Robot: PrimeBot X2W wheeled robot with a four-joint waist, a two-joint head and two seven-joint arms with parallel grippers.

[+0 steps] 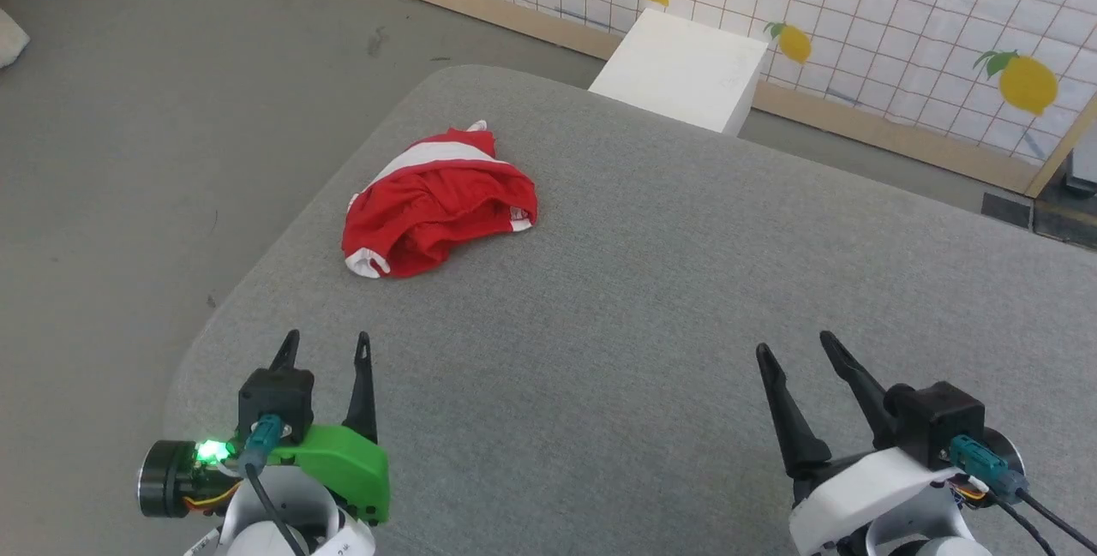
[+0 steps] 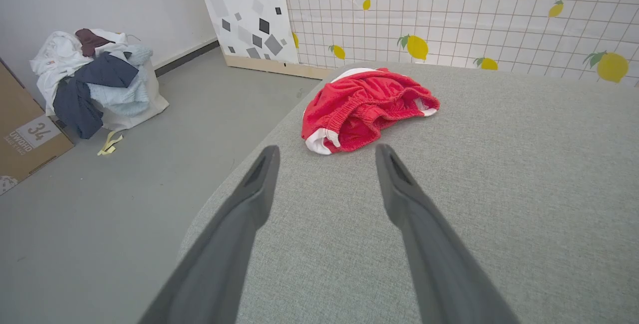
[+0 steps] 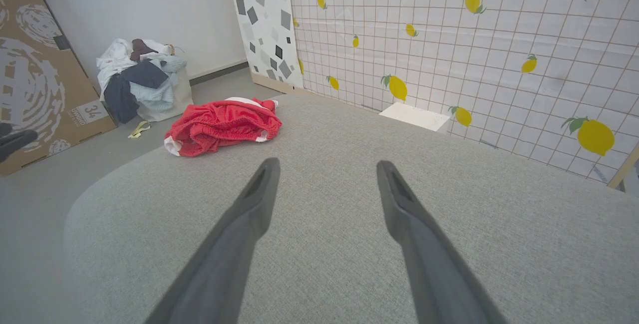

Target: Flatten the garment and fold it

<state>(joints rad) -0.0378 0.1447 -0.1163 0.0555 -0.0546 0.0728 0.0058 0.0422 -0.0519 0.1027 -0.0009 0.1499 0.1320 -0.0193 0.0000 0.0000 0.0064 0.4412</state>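
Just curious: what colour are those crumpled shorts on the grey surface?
The shorts are bright red with white trim, clearest in the left wrist view.

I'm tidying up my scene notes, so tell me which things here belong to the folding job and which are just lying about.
Belongs to the job:
red shorts, crumpled on the grey table; left gripper and right gripper, both open, touching nothing.

Just lying about:
white box beyond the table; laundry pile on the floor; cardboard box beside it.

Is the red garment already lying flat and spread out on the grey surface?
No, the red garment lies crumpled in a heap near the left edge of the grey surface, with its waistband bunched and folds overlapping.
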